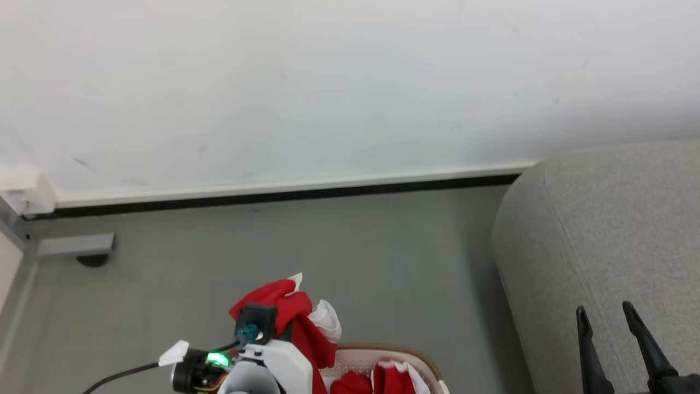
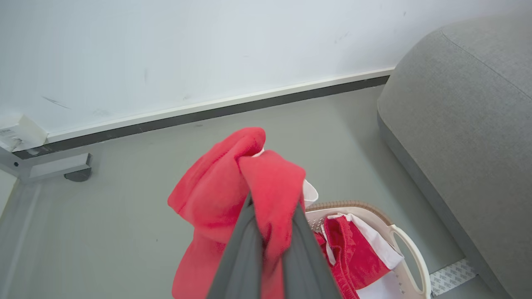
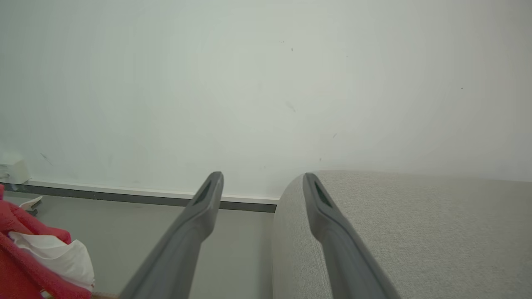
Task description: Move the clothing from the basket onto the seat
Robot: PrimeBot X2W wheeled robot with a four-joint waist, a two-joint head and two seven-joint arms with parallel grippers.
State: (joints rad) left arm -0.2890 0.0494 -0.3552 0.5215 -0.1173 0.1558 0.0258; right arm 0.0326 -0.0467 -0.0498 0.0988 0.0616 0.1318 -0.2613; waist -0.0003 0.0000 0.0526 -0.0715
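- Basket (image 1: 395, 348) sits on the floor (image 1: 355, 246) at the bottom edge of the head view, left of the seat (image 1: 601, 219) and apart from it, with bare floor between.
- Clothing (image 2: 353, 253) still in the basket: bunched red fabric with white bands, piled against the wall nearest the seat-side handle.
- Left gripper (image 2: 272, 207): fingers pressed together, pinching a red garment (image 2: 220, 182). The fabric is folded over both fingertips and hangs down in a bunch.
- The held red garment is up above the basket's rim, over its far-left side and the floor beside it. White trim shows at its edge. It is nowhere near the seat.
- Right gripper (image 1: 603, 309): fingers spread apart, nothing between them, held over the seat's near-left part. Whether it touches the upholstery: cannot tell.
- In the right wrist view the spread fingers straddle the seat's rounded left edge.
- Around: white wall (image 1: 328, 82) with a dark baseboard (image 1: 273, 194); a grey metal foot (image 1: 76, 246) at far left, well away from the basket.
- A textured pale strip (image 2: 453, 274) lies on the floor at the seat's base.
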